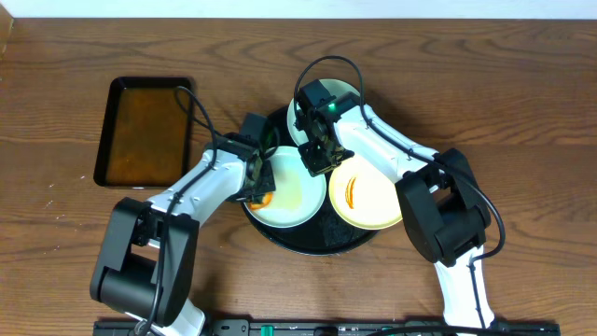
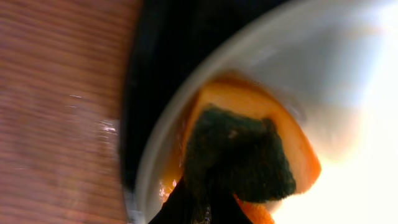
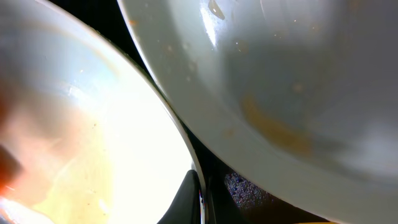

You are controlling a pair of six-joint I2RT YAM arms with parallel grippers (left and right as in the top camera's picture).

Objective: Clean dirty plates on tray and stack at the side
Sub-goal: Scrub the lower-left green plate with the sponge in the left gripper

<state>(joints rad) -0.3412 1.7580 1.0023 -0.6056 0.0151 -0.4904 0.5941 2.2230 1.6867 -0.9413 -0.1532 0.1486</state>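
Nothing here reads as writing to me: no label, brand, number or sign shows on anything.

dark and orange sponge (image 2: 239, 158) pressed down inside pale plate (image 2: 323, 62); black tray (image 2: 165, 62) beneath

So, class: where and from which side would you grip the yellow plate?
The yellow plate: probably its outer rim, from the right: it lies flat and shallow, and that edge seems to jut past the tray, clear of the mint plate.

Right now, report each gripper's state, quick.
Left gripper: shut on the sponge.
Right gripper: shut, apparently pinching the front mint plate by its rim.
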